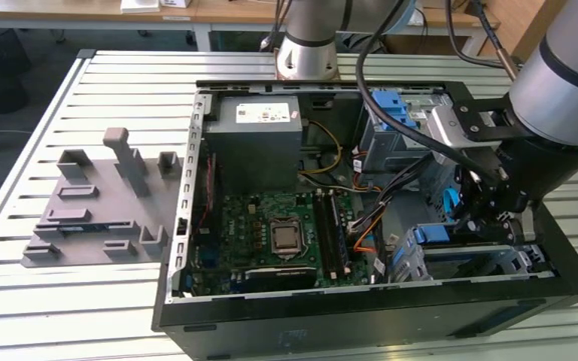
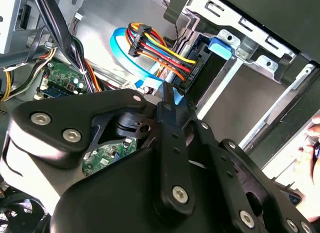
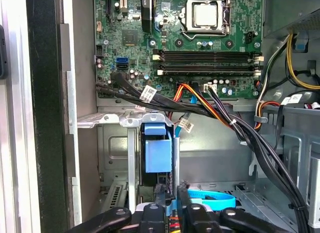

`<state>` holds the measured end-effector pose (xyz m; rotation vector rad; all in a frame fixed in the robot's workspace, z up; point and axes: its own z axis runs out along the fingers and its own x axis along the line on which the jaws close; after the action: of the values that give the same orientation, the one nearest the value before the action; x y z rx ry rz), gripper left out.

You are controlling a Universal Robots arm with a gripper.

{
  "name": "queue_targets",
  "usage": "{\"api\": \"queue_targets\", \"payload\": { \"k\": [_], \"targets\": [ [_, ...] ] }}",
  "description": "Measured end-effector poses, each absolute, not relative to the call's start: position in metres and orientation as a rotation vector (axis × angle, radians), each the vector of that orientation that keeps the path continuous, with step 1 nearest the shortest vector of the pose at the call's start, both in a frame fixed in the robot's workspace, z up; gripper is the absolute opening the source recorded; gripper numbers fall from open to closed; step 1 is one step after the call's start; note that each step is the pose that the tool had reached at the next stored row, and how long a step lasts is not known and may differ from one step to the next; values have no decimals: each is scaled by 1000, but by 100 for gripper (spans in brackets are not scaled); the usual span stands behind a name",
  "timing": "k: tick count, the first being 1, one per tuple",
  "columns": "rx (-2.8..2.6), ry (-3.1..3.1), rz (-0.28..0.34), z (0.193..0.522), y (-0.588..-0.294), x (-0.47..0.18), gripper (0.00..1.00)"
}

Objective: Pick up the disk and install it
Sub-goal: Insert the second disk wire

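Leftmost in the exterior view, a grey plastic fixture with upright posts lies on the slatted metal table. Beside it toward the exterior view's right sits the open computer case, lying on its side with the cover off. Inside, the grey power-supply box fills the far corner. The green motherboard lies nearer, with its bare processor in the middle. Bundles of black, orange and yellow cables run from the board toward the drive bays.

Further right, the silver drive cage stands in the near corner of the case. The arm reaches down over it, and the gripper hangs low inside the case, just above the cage.

In the first wrist view the disk stands on edge in a slot of the cage, between two silver rails. Its blue plastic bracket faces the camera. The gripper sits right at the near end of the disk. Whether it is spread or clamped, and whether it actually grips the bracket, cannot be told.

In the second wrist view a flat blue ribbon cable and a bunch of red, yellow and orange wires run just beyond the gripper's tip into a black connector.
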<state>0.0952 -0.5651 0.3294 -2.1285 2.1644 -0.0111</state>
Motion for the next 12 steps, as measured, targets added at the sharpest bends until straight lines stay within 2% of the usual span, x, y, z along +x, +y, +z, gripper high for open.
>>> {"api": "queue_targets", "payload": {
  "k": [1, 12],
  "targets": [
    [-2128, 2164, -11, 329, -565, 95, 24],
    [-2128, 2164, -11, 329, -565, 95, 25]
  ]
}}
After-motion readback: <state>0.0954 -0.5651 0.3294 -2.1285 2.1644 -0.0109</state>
